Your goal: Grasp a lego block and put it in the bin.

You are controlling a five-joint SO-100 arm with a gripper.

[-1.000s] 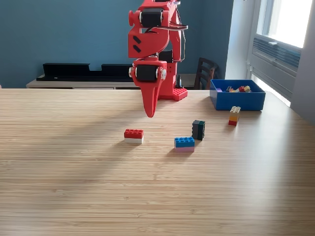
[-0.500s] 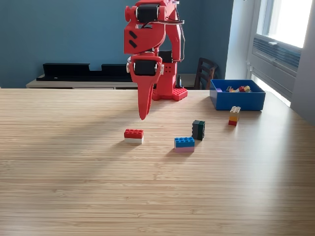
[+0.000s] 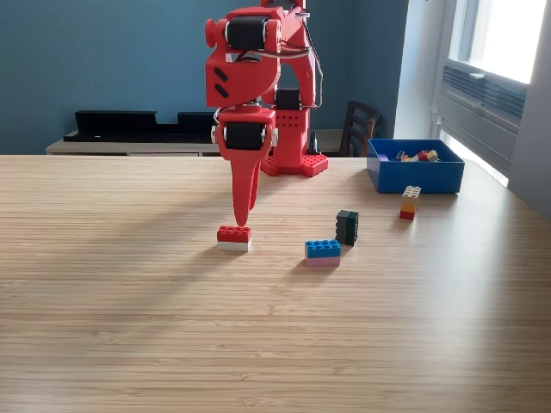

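Red arm (image 3: 258,77) stands at upper centre of the frame, bent over the wooden table (image 3: 129,327). Its gripper (image 3: 240,217) points straight down; the tip hangs just above the red-and-white block (image 3: 234,237), slightly left of frame centre. From this side angle the fingers read as one tapering red blade, so I cannot tell whether the claw is spread or closed. It does not appear to be holding anything; the block sits flat on the table.

The bin (image 3: 417,176) is at centre right of the frame, near the far table edge, well apart from the gripper. A few small pieces show over its rim, red and yellowish ones among them, too small to name. Judging by that, some blocks are already in.

Still loose on the table:
- red-and-white block, under the gripper
- blue block (image 3: 322,250) on a pale base, just right of frame centre
- dark block (image 3: 347,227), upright, just beside the blue one, above and to the right of it
- yellow-and-red block (image 3: 410,203), upright, near the front wall of the bin

My read: the pick of the red-and-white block is not yet made. What remains is closing on it, lifting, carrying it across to the right of the frame, and dropping it in the bin. Three other blocks lie outside as well.
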